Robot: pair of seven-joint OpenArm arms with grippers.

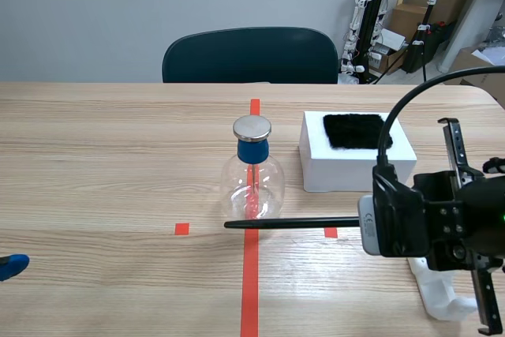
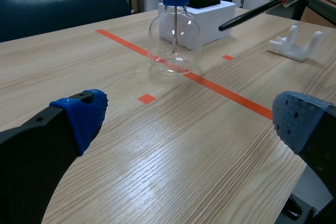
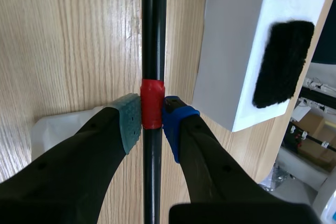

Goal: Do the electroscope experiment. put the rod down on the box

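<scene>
Right gripper: both padded fingers are pressed onto the red band of the long thin black rod, one pad on each side. The pinch is firm and the rod is not visibly tilted between them.

Rod position: it is held level over the table at lower centre of the scene view. Its free tip points to the frame's left and ends near the base of the clear glass flask with blue collar and metal disc cap. It is not yet over the white rectangular box, which sits right of centre and carries a black furry patch on top.

Left gripper: spread wide, holding nothing, well apart from the flask.

Handling, as judged: the rod looks stiff, light and smooth. The hold is near one end, so the long free length swings widely and could strike the fragile flask. Being round, it may roll on the bare box top, and the fur would likely check that.

A white plastic cradle lies at lower right.
</scene>
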